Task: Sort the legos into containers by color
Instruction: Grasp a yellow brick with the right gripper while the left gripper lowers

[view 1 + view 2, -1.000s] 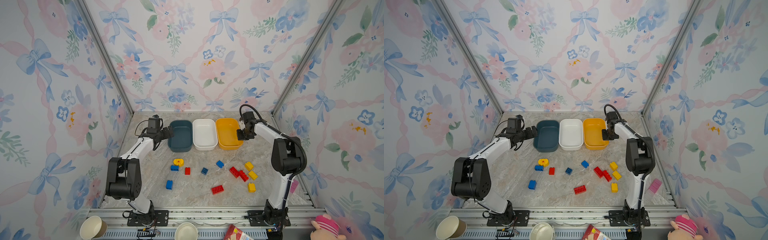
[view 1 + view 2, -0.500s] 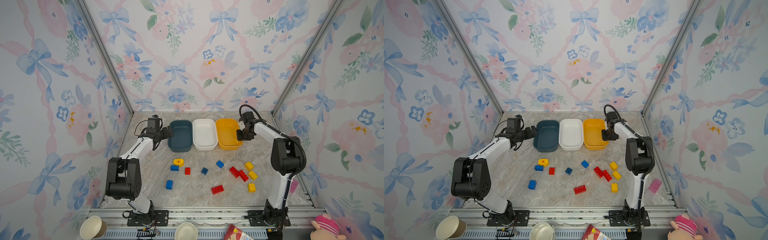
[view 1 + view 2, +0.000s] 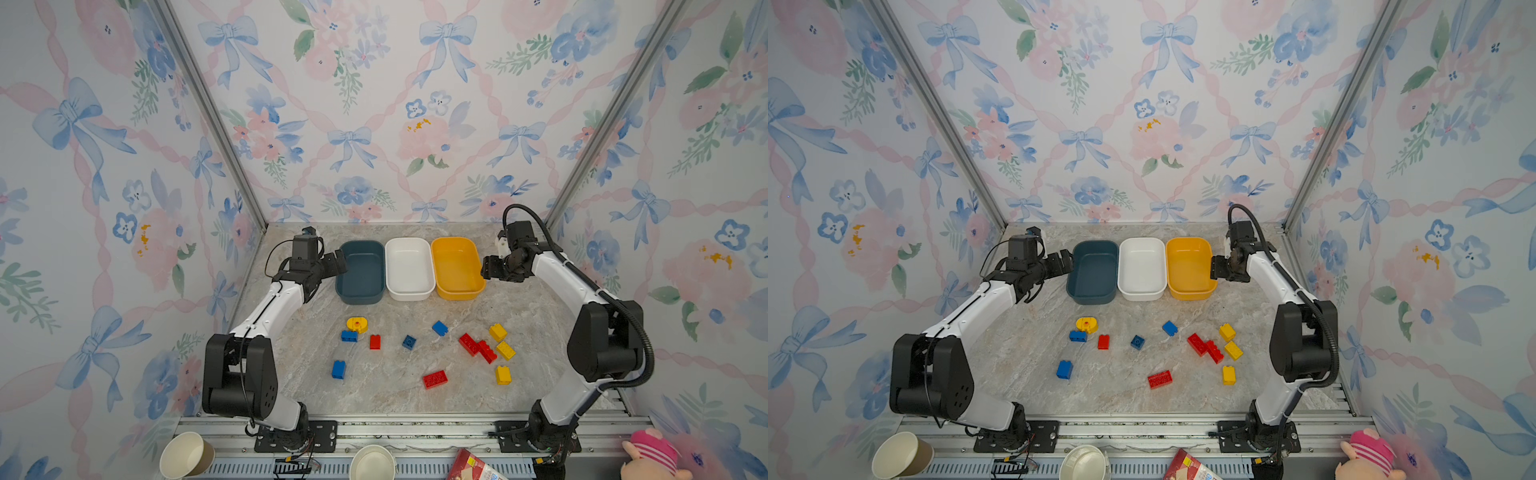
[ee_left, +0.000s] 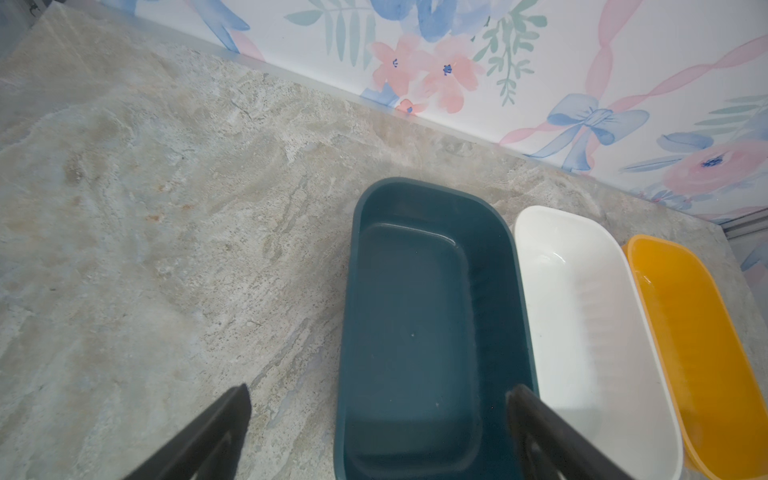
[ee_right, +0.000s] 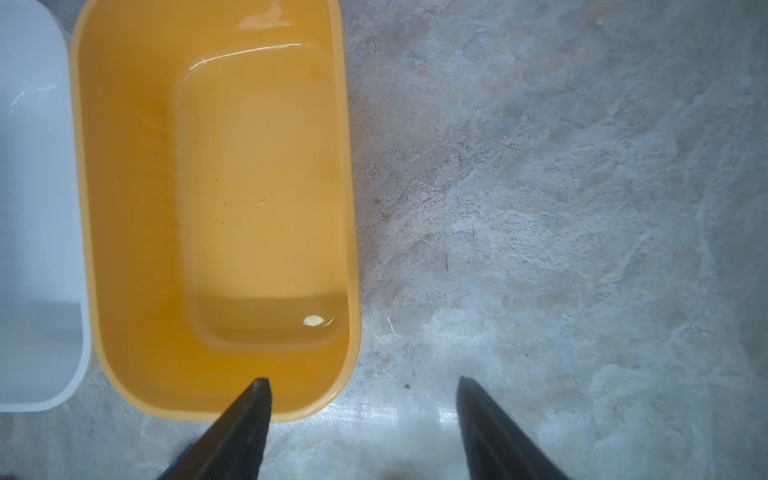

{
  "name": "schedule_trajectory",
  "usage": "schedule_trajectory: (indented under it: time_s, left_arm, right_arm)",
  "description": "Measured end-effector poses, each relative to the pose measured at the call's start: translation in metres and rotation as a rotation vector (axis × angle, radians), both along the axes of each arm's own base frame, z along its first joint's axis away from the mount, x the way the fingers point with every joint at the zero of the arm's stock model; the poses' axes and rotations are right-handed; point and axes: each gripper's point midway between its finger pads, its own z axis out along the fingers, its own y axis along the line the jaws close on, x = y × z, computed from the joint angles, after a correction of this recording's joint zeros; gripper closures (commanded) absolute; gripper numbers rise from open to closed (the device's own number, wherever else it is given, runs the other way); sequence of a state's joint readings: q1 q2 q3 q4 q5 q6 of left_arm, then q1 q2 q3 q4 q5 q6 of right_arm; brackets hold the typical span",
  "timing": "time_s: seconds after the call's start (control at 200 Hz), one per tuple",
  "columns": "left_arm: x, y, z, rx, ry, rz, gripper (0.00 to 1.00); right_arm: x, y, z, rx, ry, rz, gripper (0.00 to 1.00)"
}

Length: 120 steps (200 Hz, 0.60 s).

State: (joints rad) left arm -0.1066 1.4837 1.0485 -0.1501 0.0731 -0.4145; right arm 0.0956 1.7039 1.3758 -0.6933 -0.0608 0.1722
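Note:
Three containers stand in a row at the back in both top views: dark blue, white and yellow, with nothing inside them. The legos lie loose in front: a rounded yellow piece, blue bricks, red bricks and yellow bricks. My left gripper hangs open at the dark blue tub's left rim, holding nothing. My right gripper stands open at the yellow tub's right rim, one finger over the rim, one over the table.
Two paper cups, a red packet and a pink plush toy sit beyond the front rail. Patterned walls close in the table at the left, back and right, close behind the tubs.
My right gripper's jaws have opened beside the yellow tub. Both grippers have risen a little, and the left gripper stays open.

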Motion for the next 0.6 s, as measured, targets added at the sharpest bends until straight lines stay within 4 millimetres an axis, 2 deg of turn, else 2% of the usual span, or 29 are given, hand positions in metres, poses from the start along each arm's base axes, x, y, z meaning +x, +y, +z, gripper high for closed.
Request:
schedule_trajectory:
  time_s: [0.22, 0.34, 0.475, 0.6]
  left_arm:
    - [-0.021, -0.012, -0.016, -0.02, 0.039, -0.038, 0.02]
    - [-0.032, -0.014, -0.016, -0.039, 0.037, -0.049, 0.02]
    - [-0.046, -0.018, -0.007, -0.064, 0.003, -0.071, 0.02]
    - [-0.057, -0.021, -0.009, -0.081, 0.0, -0.093, 0.02]
  right_arm:
    - [-0.059, -0.002, -0.012, 0.027, 0.072, -0.034, 0.25]
    - [-0.089, 0.0, -0.021, 0.028, 0.12, -0.038, 0.25]
    - [-0.108, 0.001, -0.033, 0.003, 0.156, -0.029, 0.26]
    - [-0.122, -0.005, -0.048, -0.036, 0.2, -0.024, 0.26]
